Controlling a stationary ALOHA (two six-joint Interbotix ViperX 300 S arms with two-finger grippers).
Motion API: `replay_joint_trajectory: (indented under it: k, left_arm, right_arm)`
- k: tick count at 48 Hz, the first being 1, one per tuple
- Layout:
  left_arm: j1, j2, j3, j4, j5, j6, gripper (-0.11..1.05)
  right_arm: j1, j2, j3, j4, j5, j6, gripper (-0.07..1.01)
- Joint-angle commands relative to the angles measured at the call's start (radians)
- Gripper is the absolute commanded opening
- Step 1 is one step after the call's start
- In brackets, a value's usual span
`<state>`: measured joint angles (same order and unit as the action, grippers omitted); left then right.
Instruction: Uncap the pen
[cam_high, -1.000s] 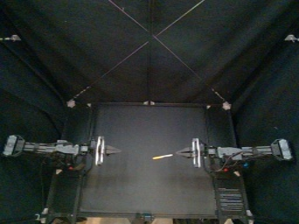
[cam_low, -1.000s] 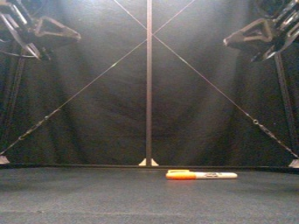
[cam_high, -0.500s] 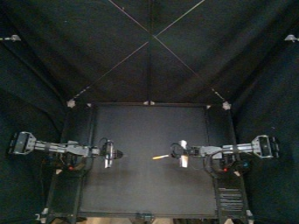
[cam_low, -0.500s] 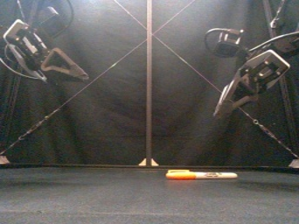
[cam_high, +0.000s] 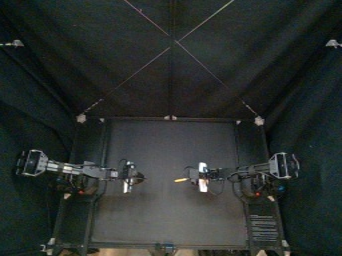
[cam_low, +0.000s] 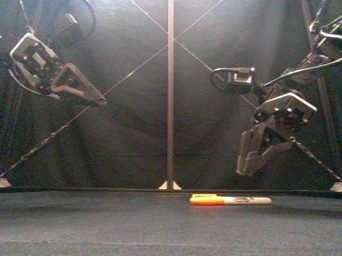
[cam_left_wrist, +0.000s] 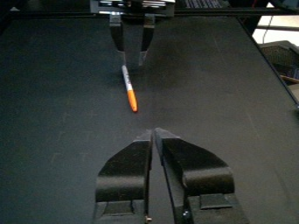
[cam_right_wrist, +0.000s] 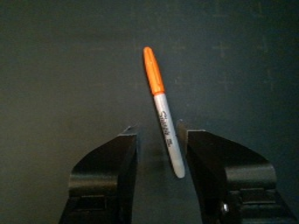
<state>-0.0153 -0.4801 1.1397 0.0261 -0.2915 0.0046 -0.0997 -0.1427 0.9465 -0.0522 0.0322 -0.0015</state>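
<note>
A small black bench (cam_high: 167, 205) stands inside a booth of black curtains (cam_high: 80, 50). From the bench's front edge, the back curtain (cam_low: 120, 150) looks paler toward its top, where light falls.

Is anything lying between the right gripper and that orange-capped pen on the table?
Nothing visible does. The orange-capped white marker pen lies alone on the black table. The right gripper hangs above it with its jaws open, and only air lies between them.
</note>
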Motion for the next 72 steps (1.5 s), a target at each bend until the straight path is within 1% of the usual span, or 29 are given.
replay_joint_trajectory:
  k: [1,3,8,11,15,16,20,27,29,34,38,40,41,45,47,48,49,52,56,60,62,66,67,69,72]
  left_arm:
    - [-0.002,0.009,-0.031,0.008,-0.005,0.0015,0.65]
    - [-0.002,0.012,-0.032,0.008,-0.005,0.0015,0.68]
    - [-0.002,0.015,-0.034,0.008,-0.006,0.0015,0.75]
    - [-0.002,0.015,-0.034,0.008,-0.005,0.0015,0.78]
    - [-0.002,0.015,-0.034,0.008,-0.005,0.0015,0.80]
    - [-0.002,0.015,-0.034,0.008,-0.006,0.0000,0.80]
    - [-0.002,0.015,-0.034,0.008,-0.006,0.0015,0.80]
    - [-0.002,0.015,-0.034,0.006,-0.006,0.0015,0.80]
    - [-0.002,0.015,-0.034,0.006,-0.005,0.0000,0.80]
    - [-0.002,0.015,-0.035,0.005,-0.006,0.0000,0.80]
    - [-0.002,0.015,-0.035,0.002,-0.006,-0.0046,0.80]
    - [0.003,0.015,-0.037,-0.006,-0.006,-0.0061,0.80]
    - [0.006,0.015,-0.037,-0.011,-0.006,-0.0046,0.80]
    - [0.009,0.017,-0.046,-0.032,-0.008,-0.0046,0.81]
    - [0.014,0.020,-0.052,-0.040,-0.006,-0.0031,0.81]
    - [0.015,0.020,-0.054,-0.043,-0.006,-0.0046,0.81]
    - [0.018,0.021,-0.058,-0.048,-0.006,-0.0031,0.82]
    - [0.023,0.031,-0.072,-0.057,-0.006,-0.0031,0.82]
    - [0.031,0.049,-0.091,-0.061,-0.006,-0.0031,0.82]
    - [0.037,0.072,-0.104,-0.067,-0.006,-0.0061,0.82]
    - [0.043,0.083,-0.110,-0.075,-0.006,-0.0061,0.82]
    - [0.055,0.110,-0.124,-0.092,-0.006,-0.0015,0.82]
    - [0.057,0.115,-0.126,-0.095,-0.006,-0.0031,0.82]
    - [0.063,0.126,-0.130,-0.098,-0.005,-0.0015,0.82]
    - [0.069,0.140,-0.138,-0.103,-0.006,-0.0015,0.82]
  right_arm:
    - [-0.026,0.009,-0.023,0.002,-0.003,0.005,0.76]
    - [-0.038,0.018,-0.026,0.005,0.000,0.011,0.76]
    - [-0.064,0.044,-0.031,0.011,0.014,0.009,0.76]
    - [-0.071,0.063,-0.035,0.015,0.023,0.005,0.76]
    - [-0.069,0.086,-0.043,0.017,0.035,0.003,0.76]
    - [-0.066,0.092,-0.046,0.017,0.040,0.003,0.76]
    - [-0.060,0.107,-0.057,0.020,0.052,0.003,0.76]
    - [-0.054,0.129,-0.063,0.025,0.055,0.003,0.75]
    - [-0.054,0.135,-0.061,0.025,0.057,0.003,0.74]
    - [-0.052,0.147,-0.063,0.025,0.064,0.003,0.70]
    - [-0.051,0.150,-0.063,0.025,0.074,0.002,0.60]
    - [-0.051,0.150,-0.064,0.021,0.072,0.002,0.55]
    - [-0.051,0.150,-0.066,0.020,0.072,0.002,0.52]
    - [-0.051,0.130,-0.077,0.014,0.072,0.002,0.44]
    - [-0.051,0.117,-0.086,0.011,0.072,0.003,0.42]
    - [-0.051,0.110,-0.092,0.008,0.071,0.003,0.42]
    - [-0.049,0.104,-0.098,0.006,0.071,0.002,0.42]
    - [-0.049,0.084,-0.120,-0.003,0.069,0.000,0.42]
    - [-0.048,0.066,-0.155,-0.020,0.069,0.005,0.42]
    - [-0.043,0.058,-0.183,-0.034,0.069,0.002,0.42]
    - [-0.038,0.058,-0.196,-0.040,0.069,0.000,0.42]
    - [-0.028,0.060,-0.225,-0.055,0.072,-0.002,0.42]
    - [-0.025,0.060,-0.232,-0.060,0.072,0.000,0.42]
    - [-0.020,0.063,-0.244,-0.071,0.072,0.000,0.42]
    - [-0.011,0.067,-0.262,-0.081,0.072,0.000,0.42]
